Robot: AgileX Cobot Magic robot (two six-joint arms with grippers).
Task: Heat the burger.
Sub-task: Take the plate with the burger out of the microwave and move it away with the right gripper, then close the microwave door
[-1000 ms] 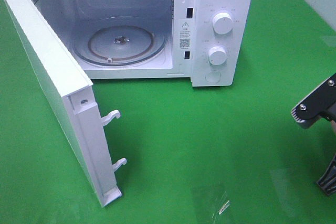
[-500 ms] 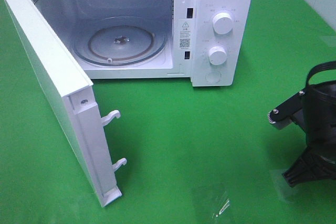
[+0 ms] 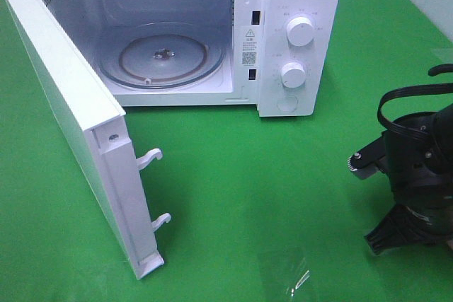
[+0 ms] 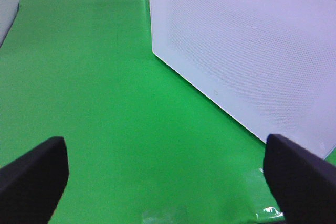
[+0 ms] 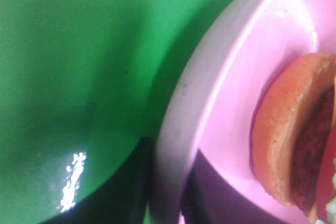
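The burger [image 5: 294, 135] lies on a round pink plate [image 5: 231, 77] in the right wrist view, showing its brown bun and dark patty. My right gripper [image 5: 165, 192] is down at the plate's edge, one dark finger [image 5: 123, 192] outside the rim and the other inside, jaws apart. In the exterior view only the right arm [image 3: 414, 175] shows at the right edge; plate and burger are hidden there. My left gripper [image 4: 168, 182] is wide open over bare green cloth beside the microwave door [image 4: 247, 51].
The white microwave [image 3: 297, 5] stands at the back with its door [image 3: 71, 118] swung wide open toward the front left. Its glass turntable [image 3: 163, 54] holds nothing. Two knobs [image 3: 301, 31] sit on the right panel. A clear tape patch [image 3: 294, 274] lies on the green cloth.
My right arm has come further in from the right edge, moving left and lower over the cloth. The microwave and its door have not moved.
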